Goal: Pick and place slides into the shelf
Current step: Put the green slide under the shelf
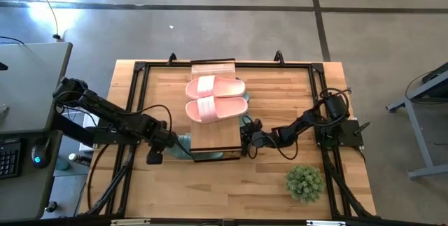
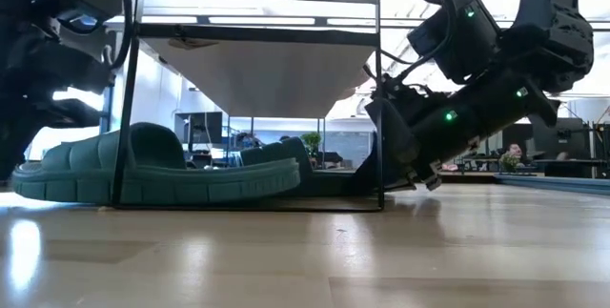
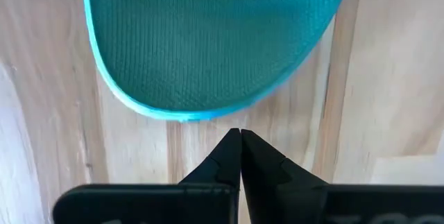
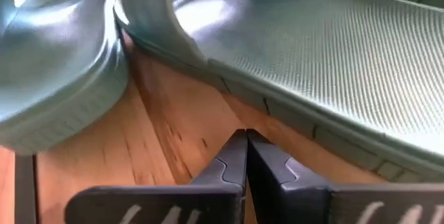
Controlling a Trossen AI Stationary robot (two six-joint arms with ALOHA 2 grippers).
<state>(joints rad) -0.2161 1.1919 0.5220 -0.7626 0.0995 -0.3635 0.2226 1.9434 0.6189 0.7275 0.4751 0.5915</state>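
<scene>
My left gripper [image 3: 240, 135], jaws closed and empty, faces the green slide's [image 3: 208, 37] rounded end sticking lengthwise out from under the shelf [image 1: 213, 142]; my right gripper [image 4: 245, 137] likewise closed opposite.

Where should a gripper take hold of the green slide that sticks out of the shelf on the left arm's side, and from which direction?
Probably at the rounded end of the green slide that pokes out past the shelf frame, coming in low from the left side. The shelf's top plank covers the rest, so a grasp from above looks blocked. The left gripper, shut, already faces that end.
</scene>
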